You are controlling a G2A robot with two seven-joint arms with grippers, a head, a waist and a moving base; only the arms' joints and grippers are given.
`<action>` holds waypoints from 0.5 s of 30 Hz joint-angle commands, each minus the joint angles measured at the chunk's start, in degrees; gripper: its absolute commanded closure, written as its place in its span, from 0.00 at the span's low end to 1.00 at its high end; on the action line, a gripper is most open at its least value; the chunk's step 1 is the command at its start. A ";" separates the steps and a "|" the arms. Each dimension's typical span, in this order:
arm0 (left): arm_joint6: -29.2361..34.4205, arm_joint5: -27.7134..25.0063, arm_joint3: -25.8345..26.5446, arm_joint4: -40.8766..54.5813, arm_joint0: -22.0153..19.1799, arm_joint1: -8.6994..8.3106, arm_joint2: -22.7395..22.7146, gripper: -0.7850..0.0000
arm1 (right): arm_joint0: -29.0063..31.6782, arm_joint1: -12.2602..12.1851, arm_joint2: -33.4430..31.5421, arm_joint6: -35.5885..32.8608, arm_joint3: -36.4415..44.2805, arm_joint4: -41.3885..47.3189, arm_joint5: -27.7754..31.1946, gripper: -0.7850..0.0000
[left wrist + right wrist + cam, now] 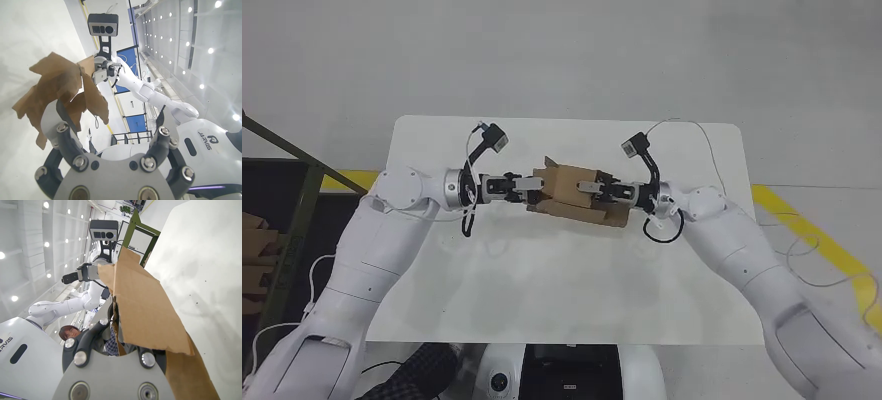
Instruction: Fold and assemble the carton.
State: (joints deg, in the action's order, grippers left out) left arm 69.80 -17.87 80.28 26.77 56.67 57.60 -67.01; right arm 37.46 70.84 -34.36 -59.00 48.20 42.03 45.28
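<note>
A brown, partly folded carton (567, 190) is held above the middle of the white table (542, 290), its flaps standing out at angles. My right gripper (592, 187) is at its right side, shut on a carton panel (143, 306); the left wrist view shows the same right gripper (100, 73) clamped on the far edge. My left gripper (535, 185) is at the carton's left end and open. In the left wrist view, one of its fingers (64, 113) lies against a ragged flap (56, 85) while the other finger (160, 119) stands clear.
Bare table surface lies in front of and behind the carton. A green metal frame (302, 180) and stacked cardboard (252, 250) stand beyond the table's left side. Thin cables (692, 130) trail from the right arm.
</note>
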 commanded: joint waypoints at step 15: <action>1.02 0.82 0.46 1.28 -0.86 0.58 2.21 0.00 | 0.37 1.51 -1.56 1.62 -2.26 1.07 1.62 1.00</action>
State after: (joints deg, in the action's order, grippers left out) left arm 70.76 -17.04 80.76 28.03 55.86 58.16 -64.88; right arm 37.81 72.27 -35.81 -57.50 46.15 42.97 46.78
